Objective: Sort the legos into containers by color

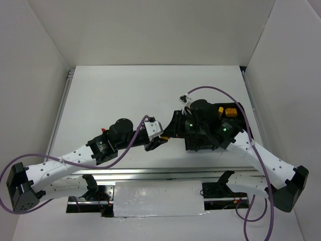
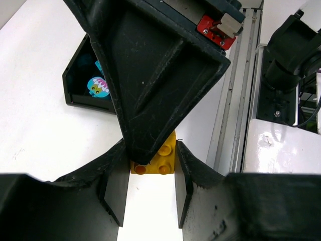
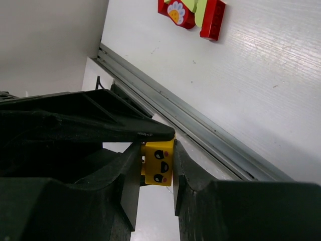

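White tabletop (image 1: 150,90), studded yellow lego (image 3: 158,163) with printed faces, held by left pincer (image 2: 149,160) and right pincer (image 3: 156,155)

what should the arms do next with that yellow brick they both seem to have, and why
Probably open the left fingers and back them away. The yellow brick looks pinched by both the left fingers and the right fingers at once, like a handover. The right fingers are nearer the tray, where another yellow brick lies.
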Controlling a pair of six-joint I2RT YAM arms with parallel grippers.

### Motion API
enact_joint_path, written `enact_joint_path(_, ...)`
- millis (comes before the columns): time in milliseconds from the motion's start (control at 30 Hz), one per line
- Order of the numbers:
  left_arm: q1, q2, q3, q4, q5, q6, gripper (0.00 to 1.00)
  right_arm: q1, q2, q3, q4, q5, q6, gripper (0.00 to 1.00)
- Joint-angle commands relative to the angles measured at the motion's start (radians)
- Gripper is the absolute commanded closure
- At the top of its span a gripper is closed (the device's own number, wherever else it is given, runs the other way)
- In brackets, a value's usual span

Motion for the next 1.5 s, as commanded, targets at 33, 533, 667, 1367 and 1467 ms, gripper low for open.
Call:
enact_joint_path(33, -0.013, 0.024, 0.072, 0.04, -0.076, 0.008, 0.87, 0.012, -0.004, -0.005, 0.077, -0.116, -0.024, 1.0)
enact_joint_path(533, -0.013, 0.034, 0.109, 0.037, -0.422, -0.138, 0.01, -0.04, 0.037, -0.042, 0.096, -0.001, -0.041, 1.0)
enact_joint_path(667, -0.013, 0.021, 0.123, -0.005, -0.469, -0.169, 0.01, -0.205, 0.088, -0.074, 0.108, 0.09, -0.041, 1.0)
enact_joint_path(1367, 0.276, -0.111, 0.183, -0.77, -0.805, -0.804, 0.01, -0.884, 0.481, 0.21, -0.047, 0.594, -0.098, 0.57)
enact_joint_path(1467, 0.331, -0.119, 0.148, -0.772, -0.821, -0.838, 0.01, -0.893, 0.487, 0.211, -0.05, 0.579, -0.098, 0.25)
